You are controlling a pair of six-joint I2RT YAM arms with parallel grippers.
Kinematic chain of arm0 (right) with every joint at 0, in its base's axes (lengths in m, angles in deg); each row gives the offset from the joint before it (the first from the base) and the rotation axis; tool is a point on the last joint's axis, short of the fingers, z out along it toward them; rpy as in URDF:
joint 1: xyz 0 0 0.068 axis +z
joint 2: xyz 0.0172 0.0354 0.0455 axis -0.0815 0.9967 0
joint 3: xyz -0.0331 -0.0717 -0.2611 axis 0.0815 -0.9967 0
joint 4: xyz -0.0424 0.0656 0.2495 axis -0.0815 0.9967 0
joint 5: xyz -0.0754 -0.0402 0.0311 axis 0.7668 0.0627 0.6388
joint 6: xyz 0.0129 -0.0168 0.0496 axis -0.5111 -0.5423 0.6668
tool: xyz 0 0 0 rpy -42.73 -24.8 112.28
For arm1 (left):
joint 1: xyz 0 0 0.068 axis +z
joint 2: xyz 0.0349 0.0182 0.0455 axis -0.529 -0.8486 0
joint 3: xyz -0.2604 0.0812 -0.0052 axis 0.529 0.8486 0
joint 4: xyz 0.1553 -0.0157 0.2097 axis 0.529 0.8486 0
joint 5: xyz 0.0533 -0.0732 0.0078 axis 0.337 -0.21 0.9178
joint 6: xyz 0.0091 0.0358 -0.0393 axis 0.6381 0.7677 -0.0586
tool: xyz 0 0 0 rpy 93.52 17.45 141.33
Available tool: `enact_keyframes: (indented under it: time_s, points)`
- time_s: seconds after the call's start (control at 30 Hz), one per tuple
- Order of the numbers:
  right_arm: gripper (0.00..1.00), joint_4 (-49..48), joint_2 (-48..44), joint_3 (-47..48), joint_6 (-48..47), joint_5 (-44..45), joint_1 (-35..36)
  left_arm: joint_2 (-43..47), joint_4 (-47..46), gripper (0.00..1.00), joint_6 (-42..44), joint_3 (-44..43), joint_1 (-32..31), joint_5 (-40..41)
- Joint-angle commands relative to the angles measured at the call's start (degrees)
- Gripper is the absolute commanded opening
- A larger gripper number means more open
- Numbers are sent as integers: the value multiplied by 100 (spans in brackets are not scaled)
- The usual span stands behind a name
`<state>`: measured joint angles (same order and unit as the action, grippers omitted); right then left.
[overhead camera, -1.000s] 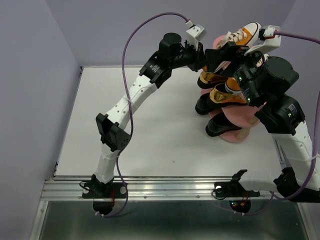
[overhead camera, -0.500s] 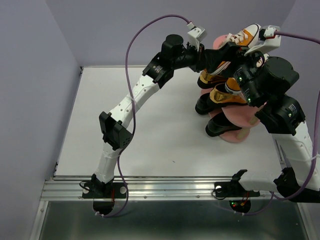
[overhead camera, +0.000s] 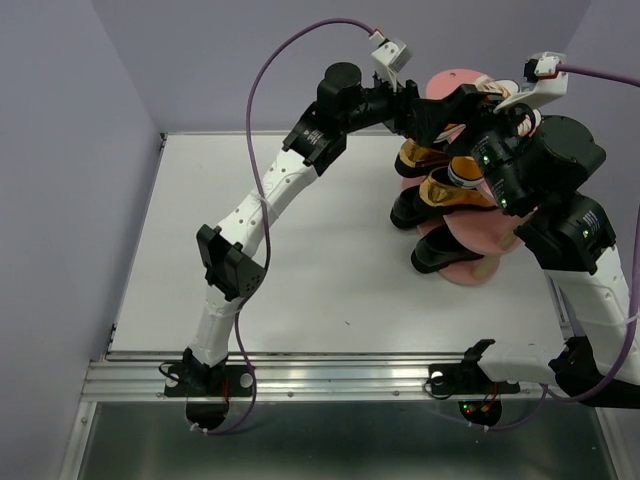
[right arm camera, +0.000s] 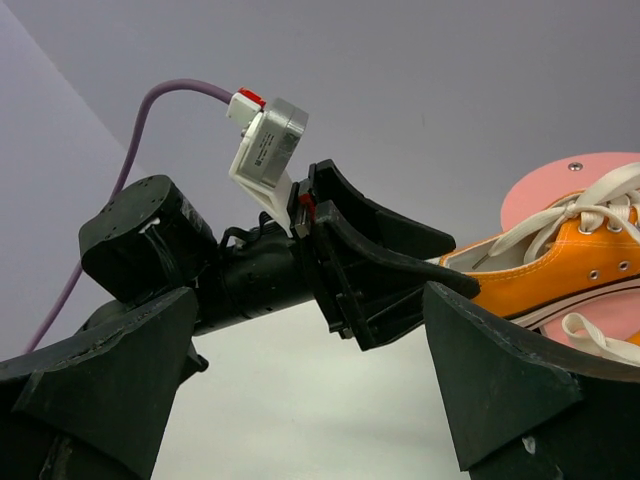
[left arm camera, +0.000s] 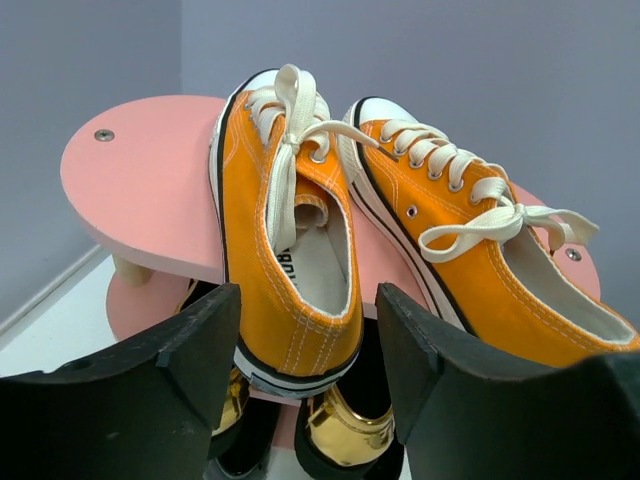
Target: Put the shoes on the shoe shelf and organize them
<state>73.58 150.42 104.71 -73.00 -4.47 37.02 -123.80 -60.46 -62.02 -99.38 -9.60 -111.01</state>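
Pink shelf (left arm camera: 150,180) bears sneakers (left arm camera: 290,250) (overhead: mostly hidden).

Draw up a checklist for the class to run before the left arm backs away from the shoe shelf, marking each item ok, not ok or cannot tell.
1. left gripper jaws open, standing either side of the near orange sneaker heel: ok.
2. Near sneaker and second orange sneaker side by side on the top board: ok.
3. Near sneaker's heel seems to overhang the board's edge; steadiness: cannot tell.
4. laces clear of the fingers: ok.
5. right gripper open and empty: ok; its clearance from the left gripper: cannot tell.
6. gold loafers shelved below the top board: ok.
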Motion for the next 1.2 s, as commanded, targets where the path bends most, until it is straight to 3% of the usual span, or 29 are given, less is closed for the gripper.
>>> enact_keyframes:
  time_s: [0.0,0.03,0.2,0.27,0.6,0.83,0.97,1.17]
  points:
    - [100,-111,-129,10,39,-67,6,428,-306,71,-34,-216,-21,-30]
    - [100,-120,-112,-8,30,-49,6,481,-306,80,-17,-199,-21,-12]
    - [100,-50,-15,1,13,12,6,656,-297,89,45,-85,-21,146]
    - [100,20,46,36,-13,39,6,805,-297,99,97,3,-21,251]
    - [100,152,90,107,-84,196,6,1763,-104,99,466,715,-21,918]
    - [100,574,-331,-69,-110,1180,6,2862,125,99,678,2355,-21,2200]
    - [100,1380,-577,-157,126,1725,6,3651,46,99,651,3210,-12,2764]
    - [100,2270,-920,-692,759,1876,6,4523,37,99,599,4186,-12,3520]
